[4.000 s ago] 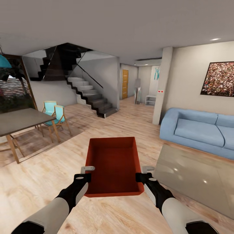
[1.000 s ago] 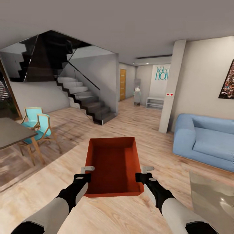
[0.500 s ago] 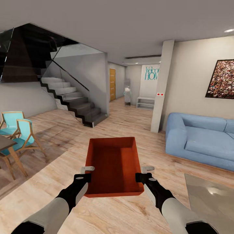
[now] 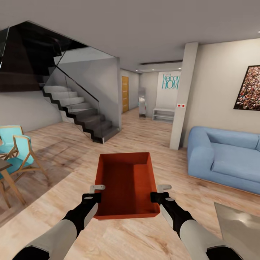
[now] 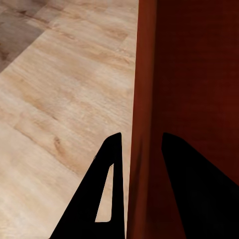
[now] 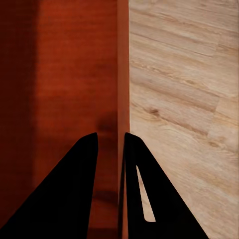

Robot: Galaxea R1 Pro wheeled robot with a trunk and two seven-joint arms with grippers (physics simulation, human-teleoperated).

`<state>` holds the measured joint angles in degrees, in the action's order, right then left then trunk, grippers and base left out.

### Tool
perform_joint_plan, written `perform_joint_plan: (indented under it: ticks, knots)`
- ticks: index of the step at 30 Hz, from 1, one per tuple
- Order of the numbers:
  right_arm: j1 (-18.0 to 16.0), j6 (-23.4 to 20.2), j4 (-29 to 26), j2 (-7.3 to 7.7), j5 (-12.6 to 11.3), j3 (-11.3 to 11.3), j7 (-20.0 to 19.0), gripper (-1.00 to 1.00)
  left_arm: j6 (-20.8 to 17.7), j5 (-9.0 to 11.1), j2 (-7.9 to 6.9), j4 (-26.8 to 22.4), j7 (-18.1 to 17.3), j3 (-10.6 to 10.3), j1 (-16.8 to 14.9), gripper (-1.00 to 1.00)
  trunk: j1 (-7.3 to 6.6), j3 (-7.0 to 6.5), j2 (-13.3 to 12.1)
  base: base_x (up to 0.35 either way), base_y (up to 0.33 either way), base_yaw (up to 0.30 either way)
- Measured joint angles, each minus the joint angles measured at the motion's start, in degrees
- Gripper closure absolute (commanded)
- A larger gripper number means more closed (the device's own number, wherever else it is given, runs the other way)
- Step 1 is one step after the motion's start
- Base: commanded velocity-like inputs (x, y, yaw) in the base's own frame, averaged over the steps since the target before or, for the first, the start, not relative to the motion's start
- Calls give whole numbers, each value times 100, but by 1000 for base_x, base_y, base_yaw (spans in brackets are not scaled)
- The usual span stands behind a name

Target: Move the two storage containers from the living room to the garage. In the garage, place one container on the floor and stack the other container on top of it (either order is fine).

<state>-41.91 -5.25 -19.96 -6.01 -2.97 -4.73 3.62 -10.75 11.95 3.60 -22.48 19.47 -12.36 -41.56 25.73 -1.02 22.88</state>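
A red-orange open-top storage container [image 4: 126, 184] hangs in front of me above the living room's light wood planks, held level between both arms. My left gripper [image 4: 95, 189] is shut on its left wall [image 5: 144, 99], one finger inside and one outside. My right gripper [image 4: 162, 189] is shut on the right wall [image 6: 123, 89] in the same way. The container is empty inside.
A blue sofa [image 4: 225, 159] stands at the right, with a glass table corner [image 4: 240, 227] below it. Turquoise chairs [image 4: 16, 151] and a staircase [image 4: 79, 115] are at the left. A pillar [image 4: 182, 97] flanks the hallway [image 4: 144, 122] straight ahead.
The whole view has shifted as the camera moved forward and turned: the dining table and chairs slid off to the left. The container and both grippers keep the same place in the view.
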Motion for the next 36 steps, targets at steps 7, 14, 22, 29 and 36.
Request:
perform_joint_plan:
  ticks: [7, 14, 22, 29, 36]
  knots:
    - [0, -9, -4, 0, 3, 0, 3, 100, 5, 20, -2, 5, 1, -16, 0, 100, 0, 0, 0, 321, 76, -54]
    - [1, -20, -9, -2, 4, -4, 6, 100, 6, 34, -7, 9, -2, -24, -1, 100, 0, 0, 0, 320, 76, -233]
    - [1, -14, -7, -1, 7, 4, 2, 100, 7, 28, -4, 8, 0, -21, -1, 100, 0, 0, 0, 320, 76, -248]
    - [0, -13, -5, 5, 1, -5, -3, 100, 6, 28, 1, 6, 10, -22, 0, 100, 0, 0, 0, 321, 76, -137]
    - [0, -4, -2, -3, 5, 3, 3, 100, 5, 16, -4, 3, -1, -13, 0, 100, 0, 0, 0, 320, 76, -4]
